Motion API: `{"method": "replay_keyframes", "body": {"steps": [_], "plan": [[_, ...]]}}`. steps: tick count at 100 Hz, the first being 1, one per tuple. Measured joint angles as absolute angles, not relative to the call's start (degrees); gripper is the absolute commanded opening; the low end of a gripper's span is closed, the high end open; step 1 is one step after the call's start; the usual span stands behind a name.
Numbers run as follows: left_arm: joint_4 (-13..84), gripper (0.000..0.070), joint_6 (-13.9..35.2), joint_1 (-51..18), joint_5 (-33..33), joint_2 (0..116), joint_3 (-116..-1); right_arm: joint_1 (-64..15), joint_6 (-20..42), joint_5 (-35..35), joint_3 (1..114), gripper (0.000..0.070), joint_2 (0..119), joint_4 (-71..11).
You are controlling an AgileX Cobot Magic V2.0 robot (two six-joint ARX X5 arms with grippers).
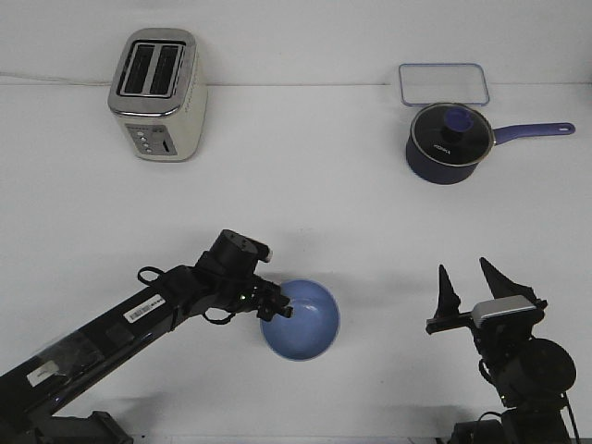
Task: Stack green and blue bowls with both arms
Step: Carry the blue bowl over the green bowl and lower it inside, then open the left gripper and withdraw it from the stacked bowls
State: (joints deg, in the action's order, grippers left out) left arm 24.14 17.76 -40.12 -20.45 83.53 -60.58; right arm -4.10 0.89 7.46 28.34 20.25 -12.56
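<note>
The light blue bowl (302, 320) is at the front middle of the table, its opening facing up. My left gripper (277, 310) reaches in from the left, its fingers closed over the bowl's left rim. My right gripper (471, 283) stands at the front right, well apart from the bowl, its two pointed fingers spread open and holding nothing. No green bowl shows in the front view; I cannot tell whether it lies under the blue one.
A cream and silver toaster (155, 94) stands at the back left. A dark navy saucepan (447, 141) with a glass lid and a long handle is at the back right, with a clear rectangular lid (443, 84) behind it.
</note>
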Motion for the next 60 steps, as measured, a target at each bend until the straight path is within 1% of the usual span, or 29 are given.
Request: {"method": "replay_keyframes", "body": {"steps": [19,22,26,36,38,40,43,60], "plan": [[23.51,0.0019,17.74,-40.93,-20.49,83.85,-60.58,-4.1,0.89,7.46,28.34,0.0479,20.25,-12.56],[23.38,0.0038,17.69,-40.88,-20.47,83.9,-60.58,-4.1,0.89,7.46,28.34,0.0479,20.25,-12.56],[23.31,0.012,17.61,-40.88,-20.45,83.96,-60.58,-4.1,0.89,7.49,28.34,0.0479,20.25,-12.56],[23.14,0.0454,17.58,-40.91,-20.49,83.96,-60.58,-4.1,0.89,7.49,28.34,0.0479,20.25,-12.56],[23.03,0.0502,17.56,-40.91,-20.51,83.96,-60.58,-4.1,0.89,7.46,28.34,0.0479,20.25,-12.56],[22.96,0.0536,17.54,-40.91,-20.49,83.96,-60.58,-4.1,0.89,7.46,28.34,0.0479,20.25,-12.56],[22.94,0.0561,17.54,-40.88,-20.49,83.96,-60.58,-4.08,0.89,7.46,28.34,0.0479,20.25,-12.56],[23.35,0.0562,16.73,-40.88,-20.05,83.99,-62.3,-4.1,0.89,7.46,28.34,0.0479,20.25,-12.56]]}}
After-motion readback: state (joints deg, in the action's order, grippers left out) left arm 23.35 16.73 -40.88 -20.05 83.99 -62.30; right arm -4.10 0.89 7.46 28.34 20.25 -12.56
